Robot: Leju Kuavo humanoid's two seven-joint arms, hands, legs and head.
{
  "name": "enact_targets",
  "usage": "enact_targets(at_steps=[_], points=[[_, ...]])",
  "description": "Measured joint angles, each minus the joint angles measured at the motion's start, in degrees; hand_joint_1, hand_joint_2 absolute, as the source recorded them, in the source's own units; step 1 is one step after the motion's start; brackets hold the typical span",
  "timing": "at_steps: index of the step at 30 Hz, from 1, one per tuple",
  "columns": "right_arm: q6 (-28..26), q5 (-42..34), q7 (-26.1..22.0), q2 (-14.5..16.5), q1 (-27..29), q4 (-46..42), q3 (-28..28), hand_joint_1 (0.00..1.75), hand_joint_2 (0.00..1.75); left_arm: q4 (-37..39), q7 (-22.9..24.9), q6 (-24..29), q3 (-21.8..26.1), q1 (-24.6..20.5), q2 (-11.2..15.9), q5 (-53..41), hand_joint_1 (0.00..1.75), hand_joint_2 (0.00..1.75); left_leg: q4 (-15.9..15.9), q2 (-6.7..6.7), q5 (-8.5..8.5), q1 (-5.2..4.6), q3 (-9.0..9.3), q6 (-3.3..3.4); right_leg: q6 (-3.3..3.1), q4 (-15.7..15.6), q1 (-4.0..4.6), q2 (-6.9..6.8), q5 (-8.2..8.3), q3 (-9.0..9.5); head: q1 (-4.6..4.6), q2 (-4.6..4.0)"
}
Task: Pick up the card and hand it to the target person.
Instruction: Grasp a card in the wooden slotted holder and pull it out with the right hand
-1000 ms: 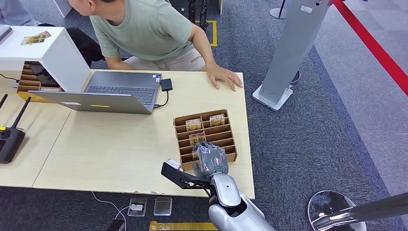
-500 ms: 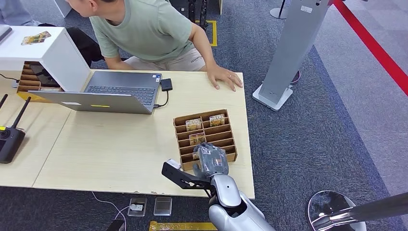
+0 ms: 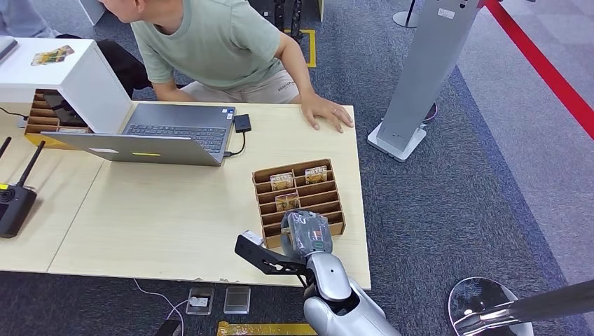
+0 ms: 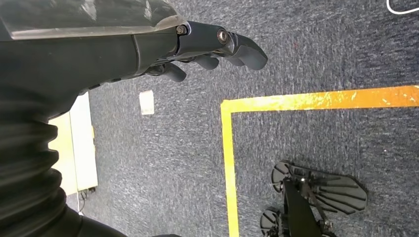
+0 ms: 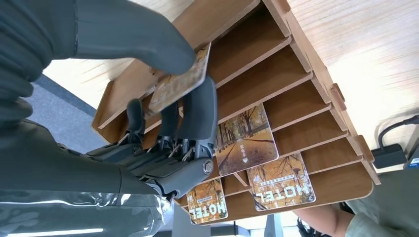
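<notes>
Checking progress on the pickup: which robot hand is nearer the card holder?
Right. The right hand is over the card holder, pinching a card. The left hand hangs over carpet.

Grey-blue carpet [image 3: 434, 210], red floor stripe [image 3: 543, 66], yellow floor tape [image 4: 276, 102]; light wooden table [image 3: 175, 210]; grey stand [image 3: 420, 77].

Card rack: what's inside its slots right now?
The card rack holds three cards standing in its far slots; the right hand pinches a fourth card at the near slots, which it partly covers.
</notes>
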Motion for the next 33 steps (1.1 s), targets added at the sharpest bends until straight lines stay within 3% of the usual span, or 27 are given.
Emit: enact_targets(at_steps=[7,25,33], points=[[-0.3,-0.4,-0.1,0.0,-0.2,0.0,0.0,1.53,1.75,0.0,0.6,0.5,0.0,0.0,0.0,0.0,0.00,1.75,0.0,0.00,0.00,0.00,0.00,0.00,0.00,0.0,0.00,0.00,0.00,0.00,0.00,0.00],[-1.7,1.9,-2.0,-0.2,-0.3,-1.1,0.0,1.52,1.75,0.0,0.4,0.7,0.0,0.0,0.6,1.9,0.00,1.75,0.0,0.00,0.00,0.00,0.00,0.00,0.00,0.0,0.00,0.00,0.00,0.00,0.00,0.00],[-5.9,6.6,-6.9,-2.7,0.0,-12.5,-0.4,1.52,1.75,0.0,0.2,0.7,0.0,0.1,0.6,2.1,0.00,1.75,0.0,0.01,0.00,0.00,0.01,0.00,0.00,0.0,0.00,0.01,0.00,-0.02,-0.01,0.00]])
